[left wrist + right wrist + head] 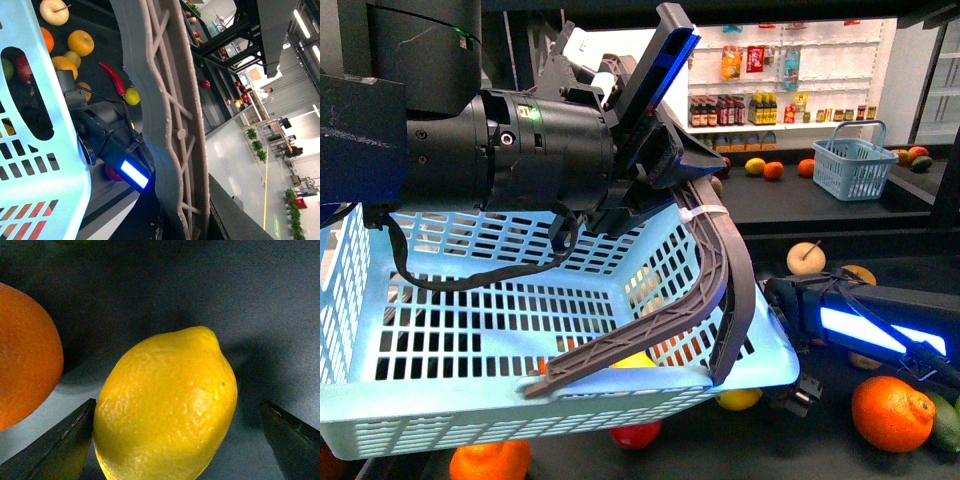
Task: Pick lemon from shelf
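**A:** What sits nearest the body camera?

**B:** The bulky black left arm [520,150]. Its left gripper [692,188] is clamped on the grey ribbed plastic handle [720,280] of a light-blue plastic lattice basket [470,400], which hangs tilted in front of the fruit

**A:** And the other arm?

**B:** The right arm [865,330], black with a lit blue-white strip, lies low over the tray just right of that basket. Its tips cannot be made out from the front. In the wrist view the right gripper [177,405] has its jaws spread wide. The small bright-yellow dimple-skinned lemon [165,410] lies between the two dark fingers [60,445], one just beside the peel and the other clearly apart from it

**A:** So where does the lemon rest?

**B:** On the dark tray floor of the large black metal shelf [250,300], with a round orange [25,350] close at its side

**A:** Anything further back?

**B:** A big dimpled orange [892,412] lies beside the right arm, and beyond it a pale cream round fruit with a stem [807,258]. On the next black level a small blue plastic shopping basket [855,165] stands among more fruit. Behind that are white wall shelves of bottles [770,100]
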Robot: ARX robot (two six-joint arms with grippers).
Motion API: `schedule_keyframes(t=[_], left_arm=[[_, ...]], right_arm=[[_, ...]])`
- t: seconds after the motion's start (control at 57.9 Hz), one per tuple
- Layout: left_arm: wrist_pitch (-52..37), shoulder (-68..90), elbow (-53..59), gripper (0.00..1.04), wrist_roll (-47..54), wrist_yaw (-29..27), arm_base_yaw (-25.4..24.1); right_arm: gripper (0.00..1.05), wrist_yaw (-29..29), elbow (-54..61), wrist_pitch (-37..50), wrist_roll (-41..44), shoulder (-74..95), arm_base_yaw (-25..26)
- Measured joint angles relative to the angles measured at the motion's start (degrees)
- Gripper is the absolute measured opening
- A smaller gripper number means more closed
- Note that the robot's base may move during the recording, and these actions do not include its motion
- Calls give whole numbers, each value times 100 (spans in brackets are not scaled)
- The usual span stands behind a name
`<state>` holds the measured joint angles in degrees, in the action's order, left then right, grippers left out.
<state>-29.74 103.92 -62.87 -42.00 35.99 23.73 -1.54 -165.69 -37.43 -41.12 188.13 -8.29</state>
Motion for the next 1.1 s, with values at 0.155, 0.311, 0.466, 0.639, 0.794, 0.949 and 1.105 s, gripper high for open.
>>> schedule_keyframes(t=[0.155, 0.311, 0.466, 0.639, 0.794, 0.949, 1.105], left_arm=[[0, 0, 0, 11, 0, 0, 0], [0, 2, 0, 11, 0, -2, 0], [0, 2, 0, 11, 0, 0, 0], [2, 2, 0, 11, 0, 0, 0], [2, 2, 0, 11, 2, 0, -7], [2, 2, 0, 11, 0, 4, -4], [2, 2, 0, 11, -2, 20, 4]], right_arm=[[71, 31, 0, 22, 48, 70, -15], [65, 20, -2, 33, 98, 70, -13], [65, -144, -7, 50, 334, 59, 48], [65, -306, 3233, 2199, 988, -1961, 656], [65, 125, 5593, 3344, 1106, -4105, 1204], [65, 699, 7267, 3733, 1121, -5914, 1359], [65, 1172, 8242, 3735, 1038, -7001, 1082]])
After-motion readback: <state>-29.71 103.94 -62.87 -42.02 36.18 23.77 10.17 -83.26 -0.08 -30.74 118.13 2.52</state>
